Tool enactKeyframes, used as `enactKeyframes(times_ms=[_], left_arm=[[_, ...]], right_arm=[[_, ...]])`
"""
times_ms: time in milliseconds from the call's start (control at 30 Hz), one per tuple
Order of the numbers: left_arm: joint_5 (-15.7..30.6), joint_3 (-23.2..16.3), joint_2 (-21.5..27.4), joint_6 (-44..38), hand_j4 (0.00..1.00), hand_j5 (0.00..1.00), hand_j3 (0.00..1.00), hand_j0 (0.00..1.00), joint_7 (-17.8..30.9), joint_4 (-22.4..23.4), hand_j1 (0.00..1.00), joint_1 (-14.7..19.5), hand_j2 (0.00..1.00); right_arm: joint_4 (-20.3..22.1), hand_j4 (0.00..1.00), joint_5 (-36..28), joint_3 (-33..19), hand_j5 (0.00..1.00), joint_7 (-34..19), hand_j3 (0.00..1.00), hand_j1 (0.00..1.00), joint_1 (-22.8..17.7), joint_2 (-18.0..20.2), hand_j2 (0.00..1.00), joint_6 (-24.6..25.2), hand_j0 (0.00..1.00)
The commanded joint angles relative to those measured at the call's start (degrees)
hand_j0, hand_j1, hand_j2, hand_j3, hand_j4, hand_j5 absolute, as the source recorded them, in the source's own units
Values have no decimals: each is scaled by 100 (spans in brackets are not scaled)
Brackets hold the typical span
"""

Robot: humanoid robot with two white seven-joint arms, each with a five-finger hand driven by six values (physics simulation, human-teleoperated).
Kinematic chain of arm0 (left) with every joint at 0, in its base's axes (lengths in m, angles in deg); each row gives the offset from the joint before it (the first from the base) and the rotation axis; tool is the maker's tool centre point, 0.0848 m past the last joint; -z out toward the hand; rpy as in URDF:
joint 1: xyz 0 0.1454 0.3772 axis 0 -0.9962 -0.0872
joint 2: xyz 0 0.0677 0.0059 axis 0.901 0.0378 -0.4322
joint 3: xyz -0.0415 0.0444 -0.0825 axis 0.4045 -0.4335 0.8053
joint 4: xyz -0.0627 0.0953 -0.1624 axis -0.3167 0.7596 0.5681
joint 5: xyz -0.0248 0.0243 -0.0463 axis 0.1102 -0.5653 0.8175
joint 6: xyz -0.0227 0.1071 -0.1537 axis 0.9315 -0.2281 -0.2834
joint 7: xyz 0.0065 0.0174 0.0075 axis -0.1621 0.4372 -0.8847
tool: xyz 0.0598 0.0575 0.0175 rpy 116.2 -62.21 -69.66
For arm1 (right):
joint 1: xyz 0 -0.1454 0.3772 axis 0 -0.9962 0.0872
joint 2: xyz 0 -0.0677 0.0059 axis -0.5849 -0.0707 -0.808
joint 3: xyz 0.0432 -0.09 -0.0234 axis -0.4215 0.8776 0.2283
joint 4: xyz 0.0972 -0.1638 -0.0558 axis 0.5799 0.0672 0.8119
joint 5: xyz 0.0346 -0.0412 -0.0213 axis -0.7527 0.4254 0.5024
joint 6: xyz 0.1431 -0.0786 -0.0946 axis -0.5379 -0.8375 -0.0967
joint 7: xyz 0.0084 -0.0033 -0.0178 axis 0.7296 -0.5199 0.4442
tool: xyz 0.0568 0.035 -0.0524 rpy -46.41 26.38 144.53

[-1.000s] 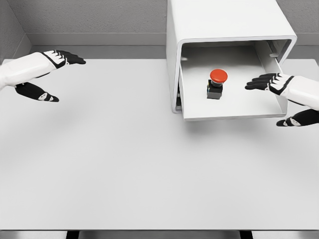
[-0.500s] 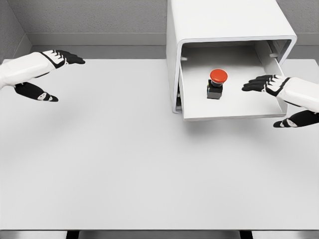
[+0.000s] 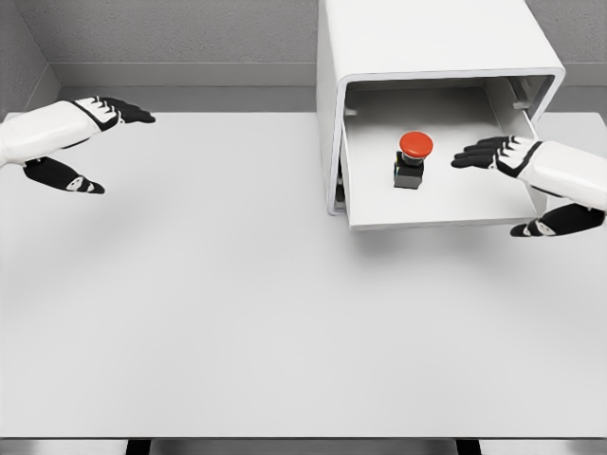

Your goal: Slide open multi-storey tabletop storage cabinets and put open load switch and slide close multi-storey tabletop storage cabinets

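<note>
my right hand (image 3: pixel 503 156) lay open beside the switch (image 3: pixel 413 159) in the drawer (image 3: pixel 436 213); a careless shove risked toppling it.

White table (image 3: pixel 237 313) w/ grey textured wall (image 3: pixel 190 33) behind — even light.

switch (image 3: pixel 413 157) in open drawer (image 3: pixel 446 210), cabinet (image 3: pixel 427 43) on table (image 3: pixel 237 313)

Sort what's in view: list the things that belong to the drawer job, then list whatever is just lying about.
Job:
cabinet
open drawer
red-capped switch, standing in the drawer
right hand, open over the drawer

Lying about:
no loose objects; only the table and the left hand, held open far left
</note>
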Motion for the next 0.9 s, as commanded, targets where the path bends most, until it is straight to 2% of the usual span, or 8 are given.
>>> enactKeyframes(times_ms=[0,67,433,500,567,667,867], left_arm=[[9,4,9,-7,100,100,100,100,1,85,100,0,100],[-61,4,1,-7,100,100,100,100,1,243,100,0,100],[-70,-5,-8,-7,100,100,100,100,-7,261,100,0,100],[-88,-66,-17,-7,100,100,100,100,1,419,100,-9,100],[-325,4,-17,-7,100,100,100,100,-7,639,100,-167,100],[-334,13,-149,-7,100,100,100,100,1,692,100,-369,100],[-299,13,-184,-7,100,100,100,100,-7,692,100,-431,100]], right_arm=[[-12,100,-35,-4,100,-59,100,100,-9,-64,100,7,100],[-21,100,-35,-4,100,-59,100,100,0,-73,100,7,100],[-267,100,-26,5,100,-182,100,100,105,-275,100,7,100],[-293,100,-26,5,100,-182,100,100,114,-275,100,7,100],[-293,100,-26,5,100,-191,100,100,149,-284,100,7,100],[-302,100,-26,4,100,-191,100,100,158,-284,100,7,100],[-381,100,9,5,100,-200,100,100,202,-398,100,7,100]])
